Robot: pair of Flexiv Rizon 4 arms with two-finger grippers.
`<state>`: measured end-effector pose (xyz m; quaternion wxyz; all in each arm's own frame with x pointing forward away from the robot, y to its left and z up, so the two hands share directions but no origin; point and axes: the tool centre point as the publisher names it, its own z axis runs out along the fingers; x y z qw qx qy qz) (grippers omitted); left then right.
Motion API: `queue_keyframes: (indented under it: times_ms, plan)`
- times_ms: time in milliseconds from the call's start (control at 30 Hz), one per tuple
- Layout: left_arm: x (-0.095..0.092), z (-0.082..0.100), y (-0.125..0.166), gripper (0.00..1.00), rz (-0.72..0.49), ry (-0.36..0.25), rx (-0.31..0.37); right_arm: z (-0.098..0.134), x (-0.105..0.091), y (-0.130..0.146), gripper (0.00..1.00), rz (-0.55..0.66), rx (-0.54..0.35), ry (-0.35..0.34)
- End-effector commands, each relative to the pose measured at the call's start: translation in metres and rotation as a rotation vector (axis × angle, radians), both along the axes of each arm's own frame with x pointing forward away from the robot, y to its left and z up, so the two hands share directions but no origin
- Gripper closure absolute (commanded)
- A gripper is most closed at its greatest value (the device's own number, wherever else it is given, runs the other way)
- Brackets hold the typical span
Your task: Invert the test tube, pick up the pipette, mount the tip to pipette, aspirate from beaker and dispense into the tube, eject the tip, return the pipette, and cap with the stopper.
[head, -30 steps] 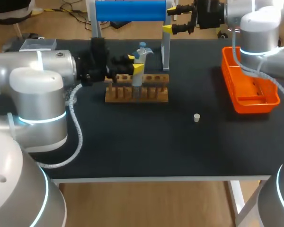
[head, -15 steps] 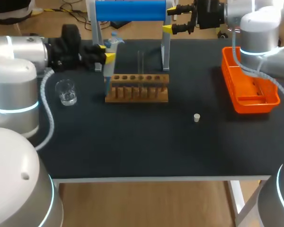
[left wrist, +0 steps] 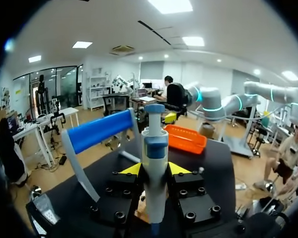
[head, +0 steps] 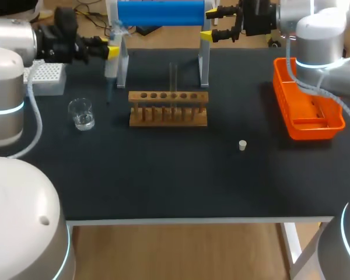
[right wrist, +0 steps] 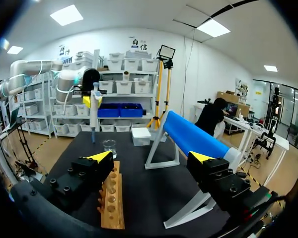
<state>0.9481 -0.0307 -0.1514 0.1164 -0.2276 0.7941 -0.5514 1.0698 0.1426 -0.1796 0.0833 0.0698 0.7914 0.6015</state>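
Left hand (head: 112, 51) clamped shut on upright white-and-blue pipette (head: 111, 67), no tip fitted yet, hanging above black bench (head: 181, 175) near small clear glass beaker (head: 81, 113). Probable step: tip fitting. Next: centre over tip box, press down to mount tip.

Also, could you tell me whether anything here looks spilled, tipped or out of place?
Nothing stands out: the test tube stands upright in the wooden rack, the beaker is upright, and the stopper lies alone.
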Motion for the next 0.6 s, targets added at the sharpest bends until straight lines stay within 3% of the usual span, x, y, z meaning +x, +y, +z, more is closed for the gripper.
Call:
queue_keyframes:
  times_ms: [33, 600]
  plan:
    - [0.023, 0.003, -0.001, 1.0, -0.012, 0.027, 0.027, 0.001, 0.001, -0.001, 0.0, 0.003, -0.002, 0.002]
    - [0.087, 0.007, 0.005, 1.0, 0.155, 0.12, 0.059, 0.001, 0.001, -0.001, 0.0, 0.003, -0.002, 0.002]
